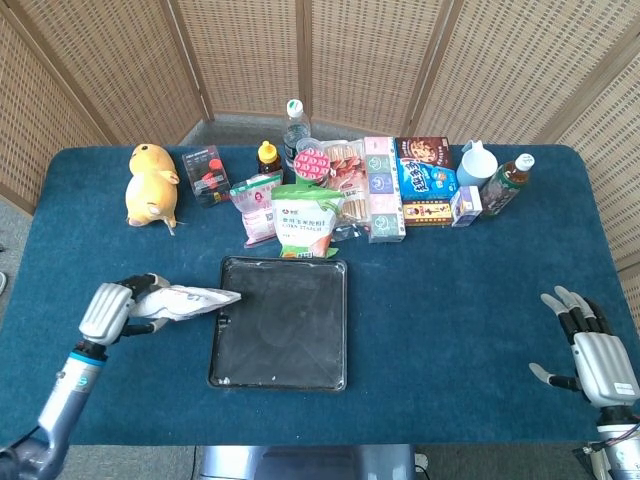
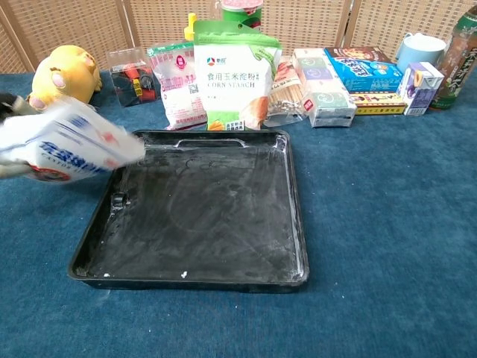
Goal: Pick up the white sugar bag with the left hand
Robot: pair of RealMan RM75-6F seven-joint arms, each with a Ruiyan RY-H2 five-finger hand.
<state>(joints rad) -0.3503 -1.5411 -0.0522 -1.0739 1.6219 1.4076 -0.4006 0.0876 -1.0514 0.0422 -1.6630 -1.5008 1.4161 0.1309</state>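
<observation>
My left hand (image 1: 108, 311) grips the white sugar bag (image 1: 185, 301) at the table's left front. The bag hangs off the table, tilted, with its far end over the left rim of the black tray (image 1: 225, 345). In the chest view the white sugar bag (image 2: 68, 143) is blurred and lifted at the left edge, its corner reaching over the black tray (image 2: 298, 231); only a dark bit of the left hand (image 2: 7, 101) shows there. My right hand (image 1: 592, 350) hovers open at the table's front right corner, holding nothing.
A row of groceries lines the far side: a corn starch pouch (image 1: 303, 222), a pink packet (image 1: 257, 207), boxes (image 1: 426, 182), bottles (image 1: 506, 182) and a jug (image 1: 476, 162). A yellow plush toy (image 1: 150, 184) lies at the far left.
</observation>
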